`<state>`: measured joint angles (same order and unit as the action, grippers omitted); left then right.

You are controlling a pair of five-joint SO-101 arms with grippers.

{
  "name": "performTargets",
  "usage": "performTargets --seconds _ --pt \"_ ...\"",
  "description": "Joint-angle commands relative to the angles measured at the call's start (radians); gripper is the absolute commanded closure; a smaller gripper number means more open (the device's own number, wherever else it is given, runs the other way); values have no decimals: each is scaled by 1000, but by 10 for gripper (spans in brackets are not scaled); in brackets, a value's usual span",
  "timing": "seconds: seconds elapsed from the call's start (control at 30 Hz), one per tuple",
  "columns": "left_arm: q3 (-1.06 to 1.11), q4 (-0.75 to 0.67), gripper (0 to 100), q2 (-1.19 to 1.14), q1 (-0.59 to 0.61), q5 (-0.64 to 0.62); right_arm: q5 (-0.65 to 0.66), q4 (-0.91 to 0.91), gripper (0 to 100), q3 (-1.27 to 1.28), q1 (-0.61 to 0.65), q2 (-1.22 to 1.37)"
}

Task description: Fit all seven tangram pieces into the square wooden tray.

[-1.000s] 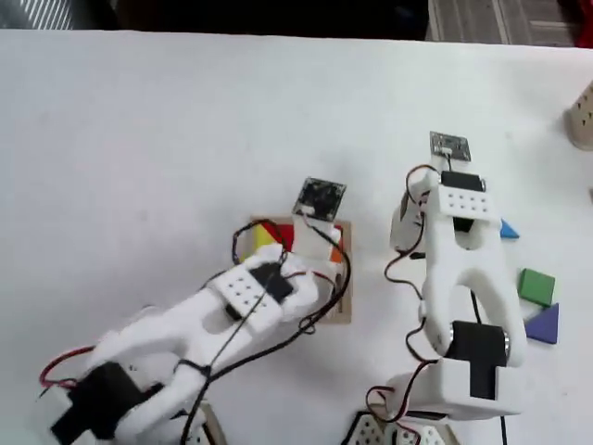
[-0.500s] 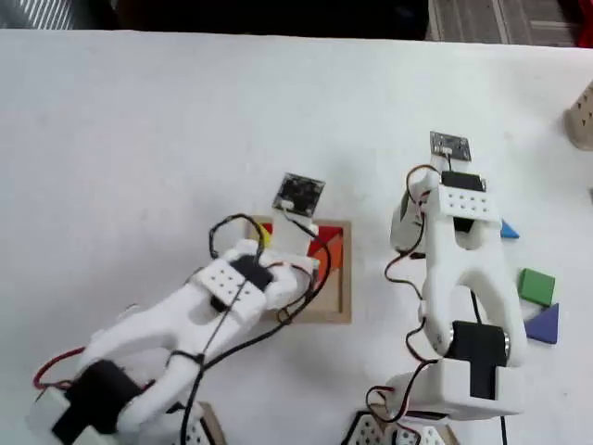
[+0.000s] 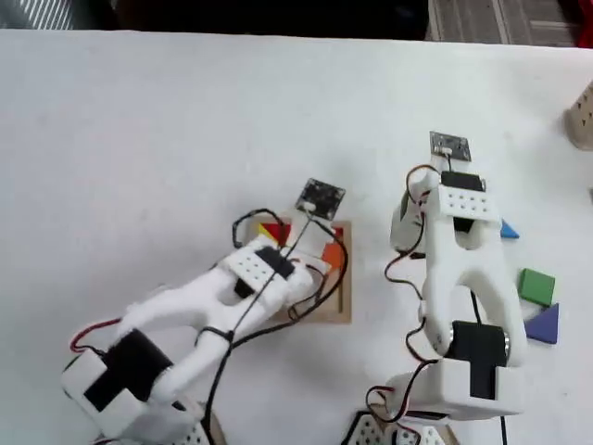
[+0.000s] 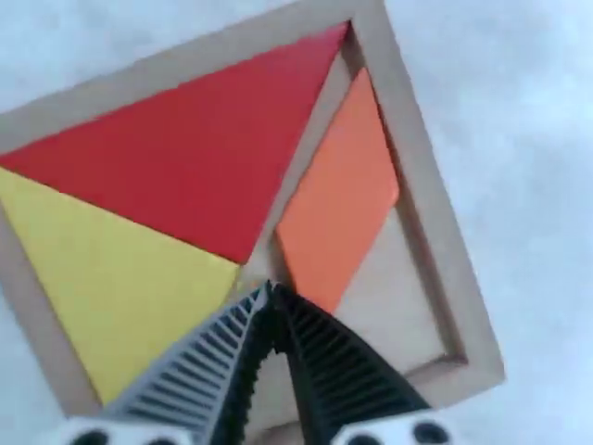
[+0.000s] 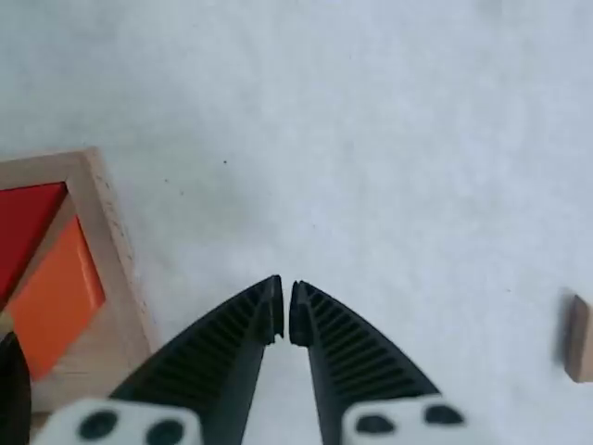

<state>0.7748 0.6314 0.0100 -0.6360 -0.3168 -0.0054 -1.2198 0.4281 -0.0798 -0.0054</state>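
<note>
Left gripper (image 4: 271, 289): jaws pressed together, nothing held; it hangs over the square wooden tray (image 4: 414, 176).
At its tips: the near end of the orange piece (image 4: 338, 209), with a strip of bare tray floor between it and the yellow piece (image 4: 120, 287).
Just beyond the tips: the red triangle (image 4: 185, 158), lying flat against the yellow one. The orange piece's long axis runs away from the fingers, along the rim, toward the far corner.
Beside the tips: bare tray floor (image 4: 389, 306), between the orange piece and the rim; this appears to be the space left to fill.
Right gripper (image 5: 285, 286): jaws nearly touching, a thin slit between them, empty; it is over the bare table (image 3: 139, 120), with the tray's rim just to one side.
Well away from both pairs of fingers: blue triangle (image 3: 508, 230), green square (image 3: 536, 286) and purple triangle (image 3: 545, 324), loose on the table, on the side of the right arm facing away from the tray.
Deciding relation: the loose pieces lie beside the right arm, and that arm stands between them and the left arm. The right arm is the nearer one; its jaws would have to part first.
</note>
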Motion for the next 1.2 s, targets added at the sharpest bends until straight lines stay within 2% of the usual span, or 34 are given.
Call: performTargets --seconds 0.0,0.27,0.8,1.03,1.17 --pt "-63 5 978 -7 -22 5 -11 8 981 -6 -2 -25" --pt "-68 -71 978 -8 -67 -51 -11 8 981 -8 -2 -25" --pt "-77 -32 978 7 -67 -52 -11 10 981 -9 -2 -25" --pt "-66 -40 978 183 -71 -86 -11 10 981 -12 -2 -25" --pt "-34 -215 978 162 -71 -190 -11 10 981 -12 -2 -25"
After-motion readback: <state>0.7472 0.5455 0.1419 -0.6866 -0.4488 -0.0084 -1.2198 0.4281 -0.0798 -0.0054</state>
